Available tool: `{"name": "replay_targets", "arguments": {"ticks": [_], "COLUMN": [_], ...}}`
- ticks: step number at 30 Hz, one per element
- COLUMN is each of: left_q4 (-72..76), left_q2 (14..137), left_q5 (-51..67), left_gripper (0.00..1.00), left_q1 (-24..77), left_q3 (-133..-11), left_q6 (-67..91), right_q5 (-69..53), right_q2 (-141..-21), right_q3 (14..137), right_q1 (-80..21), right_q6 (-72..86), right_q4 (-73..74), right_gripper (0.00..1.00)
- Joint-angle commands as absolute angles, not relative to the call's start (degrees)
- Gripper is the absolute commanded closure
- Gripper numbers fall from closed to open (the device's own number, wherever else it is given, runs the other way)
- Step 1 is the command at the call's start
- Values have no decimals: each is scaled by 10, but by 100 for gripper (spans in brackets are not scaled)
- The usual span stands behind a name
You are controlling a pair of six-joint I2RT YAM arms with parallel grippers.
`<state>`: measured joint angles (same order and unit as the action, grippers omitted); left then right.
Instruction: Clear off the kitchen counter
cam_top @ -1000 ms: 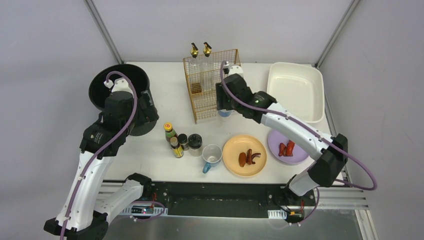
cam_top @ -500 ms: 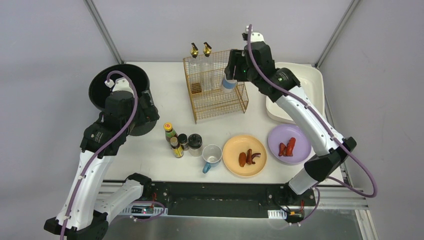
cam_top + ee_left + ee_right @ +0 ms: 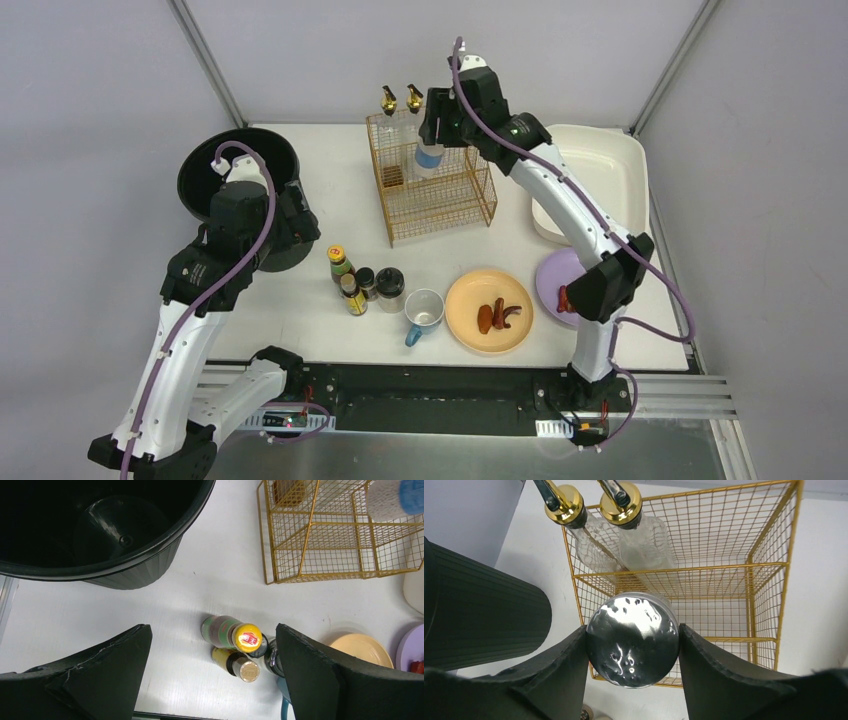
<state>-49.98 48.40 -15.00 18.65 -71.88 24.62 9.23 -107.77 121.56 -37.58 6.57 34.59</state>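
Note:
The white kitchen counter carries a gold wire rack at the back. My right gripper is shut on a white jar with a blue band and hangs over the rack's open top. In the right wrist view the jar's shiny silver lid fills the gap between both pads of my right gripper. My left gripper stands wide open and empty, high above a yellow-capped bottle and a gold-capped bottle.
Two glass oil bottles stand inside the rack. A black bucket is at the left, a cream tub at the back right. In front stand two dark-lidded jars, a mug, an orange plate and a purple plate with food.
My right arm lifted the jar higher and swung it back, above the rack. The left arm has not moved.

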Motion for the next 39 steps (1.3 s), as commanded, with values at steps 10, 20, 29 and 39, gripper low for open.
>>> {"name": "replay_targets", "arguments": {"ticks": [10, 20, 29, 39], "left_q4": [-486, -486, -487, -487], "left_q2": [478, 468, 463, 458], "left_q5": [-133, -133, -129, -127], "left_gripper": [1, 0, 1, 1], "left_q1": [183, 182, 183, 183], "left_q3": [-724, -720, -721, -721], "left_q6": [248, 247, 245, 246], "right_q5": [37, 33, 46, 77], "right_q2": [-1107, -1174, -1215, -1233], "right_q3": [1186, 1218, 1244, 1248], "right_q1": [-396, -415, -422, -438], "right_q6": [58, 52, 54, 34], "right_q4": [170, 194, 237, 256], "right_gripper": [92, 92, 87, 76]}}
